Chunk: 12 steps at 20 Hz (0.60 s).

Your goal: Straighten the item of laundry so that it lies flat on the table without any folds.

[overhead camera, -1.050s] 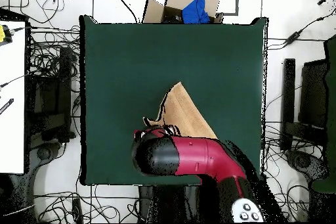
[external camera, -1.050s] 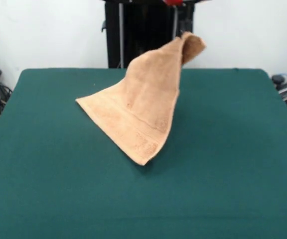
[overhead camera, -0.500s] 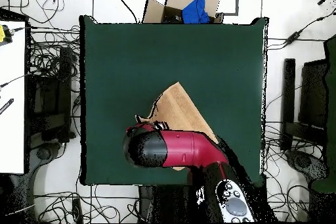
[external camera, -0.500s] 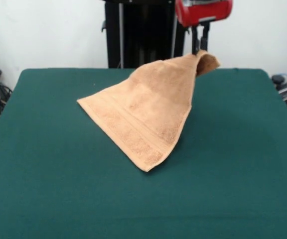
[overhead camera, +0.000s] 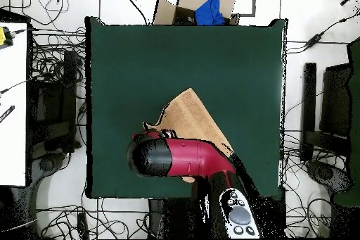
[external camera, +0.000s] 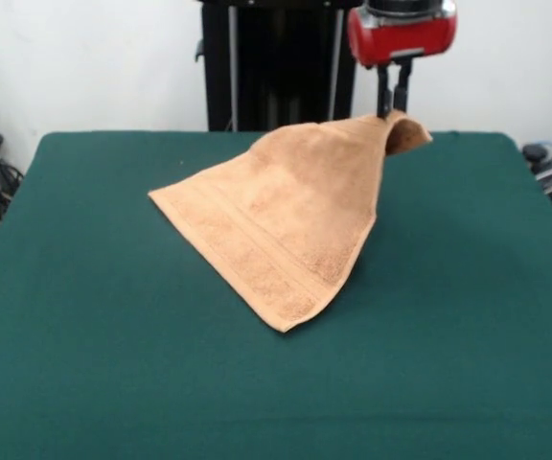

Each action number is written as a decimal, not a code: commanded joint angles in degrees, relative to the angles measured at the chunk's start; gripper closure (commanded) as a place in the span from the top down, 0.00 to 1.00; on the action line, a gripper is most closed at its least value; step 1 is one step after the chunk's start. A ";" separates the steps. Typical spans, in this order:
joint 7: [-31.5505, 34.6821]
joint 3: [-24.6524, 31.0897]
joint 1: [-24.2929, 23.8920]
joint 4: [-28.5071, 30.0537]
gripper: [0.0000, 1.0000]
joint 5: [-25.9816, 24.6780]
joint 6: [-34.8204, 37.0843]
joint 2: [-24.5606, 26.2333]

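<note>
Towel (external camera: 286, 220) is pinched at one raised corner by the claw (external camera: 394, 113). It is draped down from there, its lower part spread on the green bench (external camera: 113, 364), mid-surface.

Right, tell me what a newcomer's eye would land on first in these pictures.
First, the orange-tan towel, pulled up into a tent shape near the middle of the dark green table: one corner is pinched by the gripper and lifted, while the opposite edge lies on the felt. Next, the red arm, which in the overhead view covers much of the towel. Cables clutter the floor around the table.
</note>
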 commanded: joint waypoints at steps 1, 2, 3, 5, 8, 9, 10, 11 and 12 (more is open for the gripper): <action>17.56 -4.22 3.37 -1.94 0.00 3.91 -3.57 2.14; 17.68 -4.58 3.86 -2.16 0.00 4.28 -3.29 2.16; 17.67 -4.90 4.27 -2.45 0.00 4.63 -3.16 2.31; 17.54 -5.53 5.03 -2.86 0.00 5.36 -3.09 2.61; 17.60 -6.42 6.33 -3.22 0.00 6.37 -3.95 2.97; 17.59 -6.57 6.53 -3.19 0.00 6.59 -4.34 3.02; 17.65 -6.50 6.65 -3.07 0.00 7.01 -5.18 3.10; 17.08 -6.60 6.80 -2.86 1.00 7.76 -5.82 3.15; 17.04 -6.58 6.82 -2.76 1.00 7.76 -6.46 3.14</action>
